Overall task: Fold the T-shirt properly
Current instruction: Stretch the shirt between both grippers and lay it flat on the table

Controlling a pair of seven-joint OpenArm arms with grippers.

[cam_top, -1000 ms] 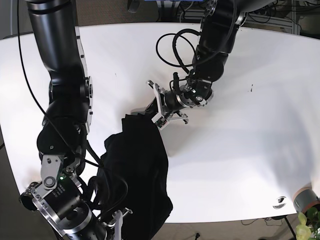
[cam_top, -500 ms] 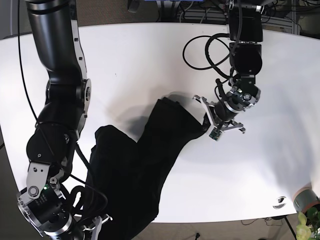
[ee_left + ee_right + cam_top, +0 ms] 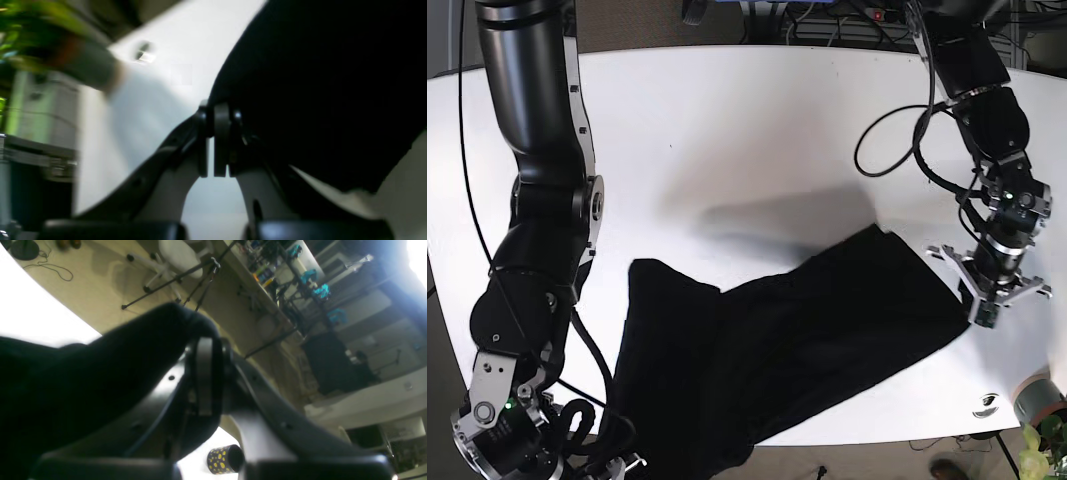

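The black T-shirt (image 3: 797,350) hangs stretched in a wide band above the white table (image 3: 727,130), from the front left to the right side. At its right corner, my left gripper (image 3: 983,300) is shut on the hem. The left wrist view shows that gripper (image 3: 213,115) pinching the T-shirt (image 3: 317,100). My right gripper (image 3: 205,350) is shut on a bunched fold of the T-shirt (image 3: 83,380) off the table's front-left edge. In the base view the frame's bottom edge mostly cuts it off.
A potted plant (image 3: 1039,420) stands past the table's front-right corner, blurred as the pot (image 3: 90,66) in the left wrist view. A small dark mark (image 3: 987,405) sits on the table near it. A black cylinder with yellow dots (image 3: 223,460) shows below the right gripper.
My left gripper has pulled its T-shirt corner from mid-table far to the right, spreading the cloth out. The right arm has barely moved at the front left, keeping its hold.
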